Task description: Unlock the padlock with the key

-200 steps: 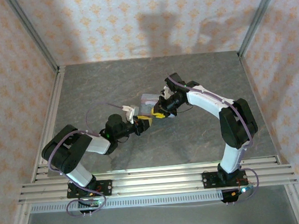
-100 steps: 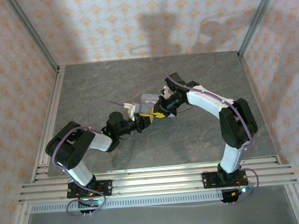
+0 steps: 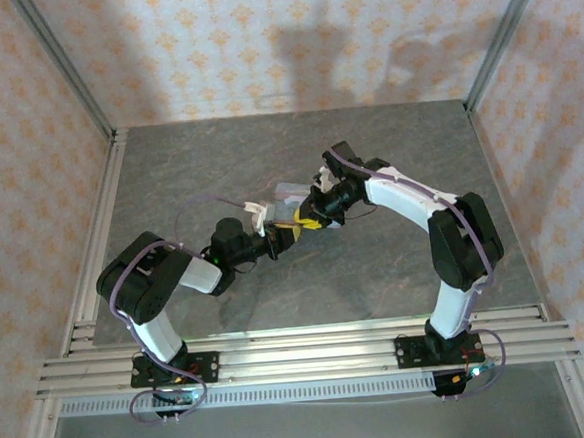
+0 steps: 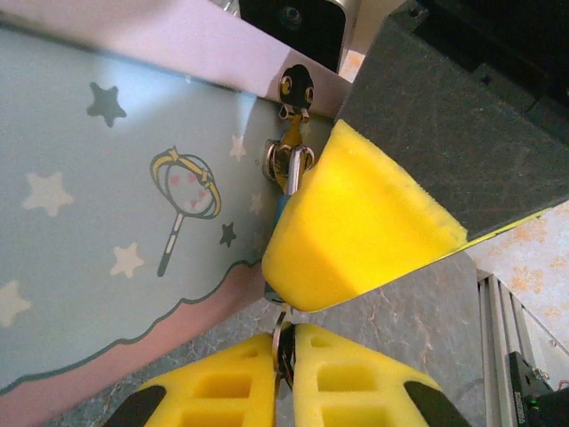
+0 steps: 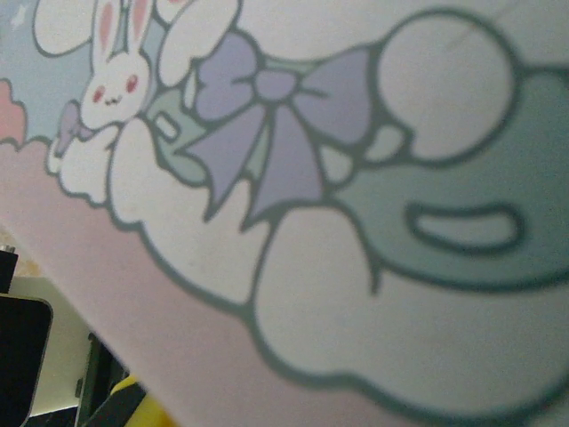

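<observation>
Left gripper: clenched on key, held beneath padlock for insertion.
Right gripper: pad at padlock, likely steadying it; whether it is clenched cannot be told.

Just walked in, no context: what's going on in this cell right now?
Both arms meet at the pale blue tin. The left gripper is shut on the key, held right under the padlock hanging from the tin's hasp. The right gripper has a pad at the padlock's body, likely steadying it; whether it is clenched cannot be told, and it hides whether the key is in the keyhole.
</observation>
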Robot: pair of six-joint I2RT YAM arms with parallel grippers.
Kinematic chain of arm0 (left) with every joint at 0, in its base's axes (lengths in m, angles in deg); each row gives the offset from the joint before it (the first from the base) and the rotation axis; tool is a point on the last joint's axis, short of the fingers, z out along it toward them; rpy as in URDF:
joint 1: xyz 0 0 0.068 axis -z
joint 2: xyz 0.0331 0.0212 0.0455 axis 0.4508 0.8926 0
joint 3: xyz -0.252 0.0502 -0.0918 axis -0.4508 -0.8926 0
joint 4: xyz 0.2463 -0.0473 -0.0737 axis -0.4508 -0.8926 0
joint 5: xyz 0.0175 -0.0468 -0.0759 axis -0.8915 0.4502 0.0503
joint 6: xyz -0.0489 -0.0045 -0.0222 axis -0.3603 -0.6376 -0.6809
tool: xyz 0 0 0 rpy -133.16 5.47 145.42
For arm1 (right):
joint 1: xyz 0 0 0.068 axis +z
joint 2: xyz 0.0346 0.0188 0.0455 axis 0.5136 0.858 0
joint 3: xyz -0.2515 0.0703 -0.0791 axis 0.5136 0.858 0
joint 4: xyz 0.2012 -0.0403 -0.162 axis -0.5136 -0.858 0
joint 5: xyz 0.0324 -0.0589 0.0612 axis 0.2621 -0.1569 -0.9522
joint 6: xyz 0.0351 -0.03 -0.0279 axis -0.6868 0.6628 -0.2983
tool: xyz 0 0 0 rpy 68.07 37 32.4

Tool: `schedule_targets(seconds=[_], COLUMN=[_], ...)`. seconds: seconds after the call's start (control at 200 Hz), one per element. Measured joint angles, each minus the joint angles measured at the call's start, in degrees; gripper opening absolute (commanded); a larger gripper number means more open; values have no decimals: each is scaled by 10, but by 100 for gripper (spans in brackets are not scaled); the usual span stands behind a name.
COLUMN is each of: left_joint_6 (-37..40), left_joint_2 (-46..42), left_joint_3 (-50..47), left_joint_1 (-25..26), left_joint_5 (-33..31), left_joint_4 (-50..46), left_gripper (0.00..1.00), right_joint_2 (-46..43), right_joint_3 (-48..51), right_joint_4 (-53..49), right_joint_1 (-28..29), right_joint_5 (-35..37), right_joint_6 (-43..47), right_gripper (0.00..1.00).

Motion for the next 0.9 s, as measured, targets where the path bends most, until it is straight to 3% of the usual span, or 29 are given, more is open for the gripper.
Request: schedule_targets(seconds=[0.175,0.315,0.581,0.901], left_joint_6=[0,0,-10,-10], left_joint_2=[0,3,28,54], left_joint_3=[1,3,3,3], left_joint_1=[-1,-1,0,15], left_joint_5=[0,0,-5,-23], left_joint_4=[-3,-4,26,44], left_gripper=[0,0,0,0], right_joint_2=[0,0,-3,-7], right_joint_3=[3,5,18,28], right_joint_4=[4,8,26,31], right_joint_1=[0,-1,-1,-1], right_joint_5=[0,2,16,29], right_joint_6=[0,1,0,-8], right_gripper=[0,0,24,38])
